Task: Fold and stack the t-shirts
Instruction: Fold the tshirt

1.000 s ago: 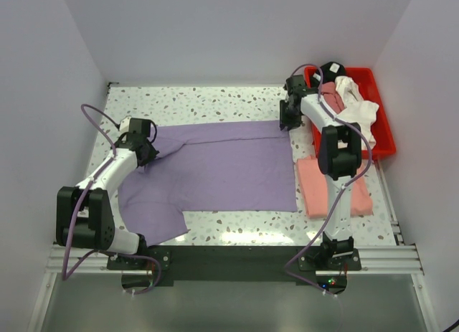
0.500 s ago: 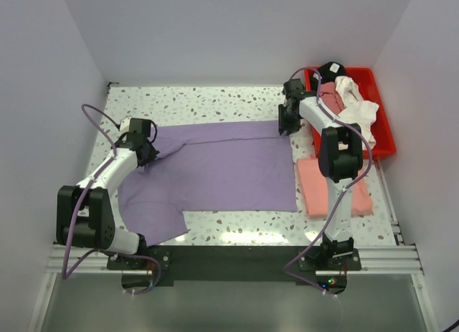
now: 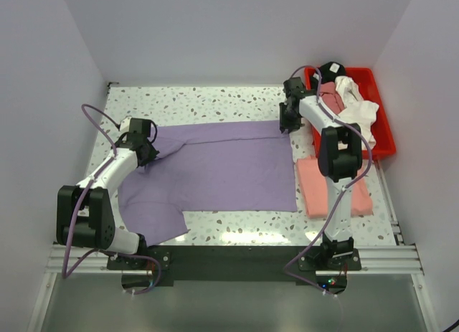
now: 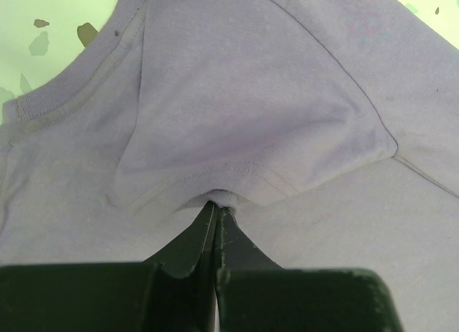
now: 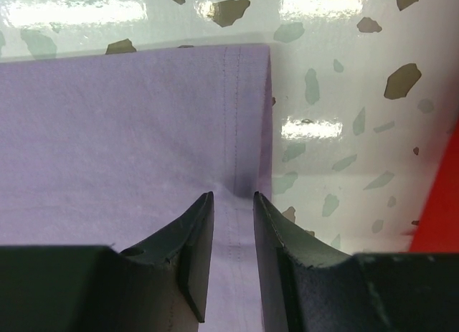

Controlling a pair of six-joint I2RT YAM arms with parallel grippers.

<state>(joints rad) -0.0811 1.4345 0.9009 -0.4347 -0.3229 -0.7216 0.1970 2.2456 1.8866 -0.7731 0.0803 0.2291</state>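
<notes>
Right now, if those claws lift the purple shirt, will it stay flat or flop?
Probably flop: the purple shirt puckers where the left gripper pinches it. It is likely light, since it lies thin and flat. It might slide easily when pushed, since the table looks glossy.

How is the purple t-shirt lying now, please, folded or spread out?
Partly folded: the purple t-shirt lies with its far side folded over onto the body, its near sleeve extended.

3 plain pale walls [image 3: 237, 31] box in a white speckled terrazzo table [image 3: 215, 101] — glossy, with light glaring along its near edge by a metal rail [image 3: 391, 259].
</notes>
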